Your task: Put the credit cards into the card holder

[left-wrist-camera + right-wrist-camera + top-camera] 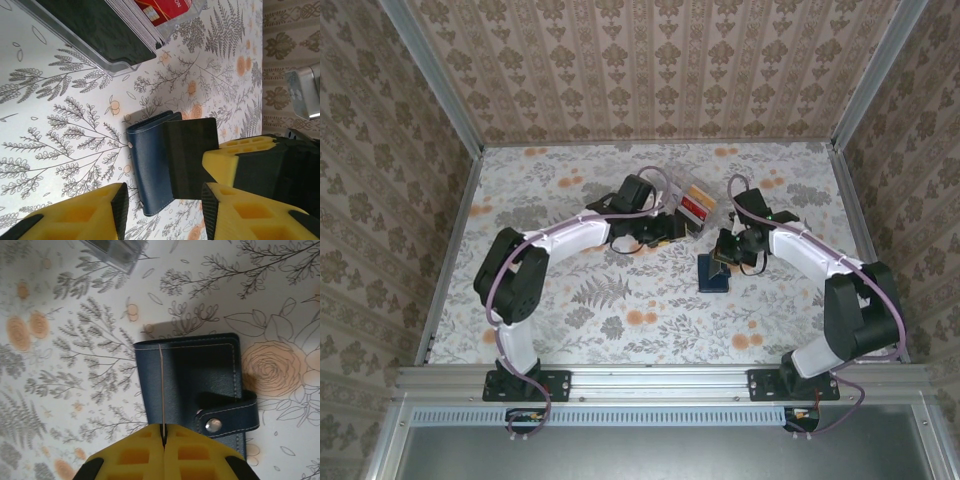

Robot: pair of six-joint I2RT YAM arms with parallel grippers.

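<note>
The navy card holder (pixel 200 375) lies shut on the floral table, its tab snapped over one edge. My right gripper (pixel 163 437) is shut on a dark grey credit card (pixel 192 155), which stands on edge over the holder (pixel 150 165); here the card (pixel 161 385) shows as a thin line. My left gripper (pixel 165 210) is open just beside the holder with nothing between its fingers. More credit cards (pixel 135 25), one of them red (pixel 167 7), stand in a clear box. From above, the holder (pixel 715 275) lies under the right gripper (pixel 728 255), and the left gripper (pixel 665 232) is to its left.
The clear plastic box (pixel 698 205) with the stacked cards sits just behind the two grippers. Its corner (pixel 117 250) is near the holder. Metal rails and patterned walls enclose the table (pixel 570 320).
</note>
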